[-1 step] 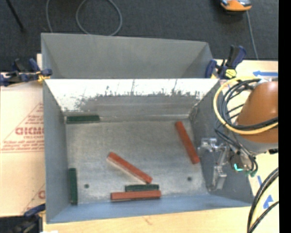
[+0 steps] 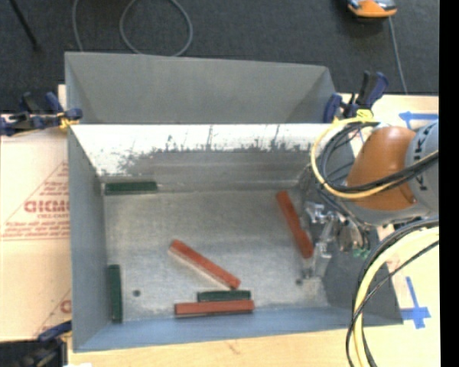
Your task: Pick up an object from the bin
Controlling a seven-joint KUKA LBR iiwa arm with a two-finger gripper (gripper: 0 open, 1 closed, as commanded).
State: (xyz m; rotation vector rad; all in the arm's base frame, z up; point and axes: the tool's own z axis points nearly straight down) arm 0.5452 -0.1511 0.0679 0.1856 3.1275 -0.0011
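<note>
The arm (image 2: 382,170), with its orange cover and looped cables, reaches in over the right side of the grey metal bin (image 2: 191,90). Its hand (image 2: 315,262) is down inside the bin, close against the right wall and low toward the floor. From this angle it cannot be told whether the hand is released or clenched.

Nearest to the hand is the slanted red bar (image 2: 292,222), a narrow block lying on the bin floor near the right wall. Its upper end points toward the back wall. Its lower end lies just beside the hand, on the side toward the bin's middle. Whether the two touch cannot be told.

The other pieces lie well apart from the hand. The middle red bar (image 2: 204,264) rests diagonally on the floor near the centre of the bin. Along the front wall lies the front red bar (image 2: 214,307), with the short green bar (image 2: 224,296) side by side against it on the inner side. The lower end of the middle red bar comes close to that green piece. The left green bar (image 2: 115,291) lies lengthwise along the left wall near the front corner. The back green bar (image 2: 130,187) lies along the back wall at the left corner.
</note>
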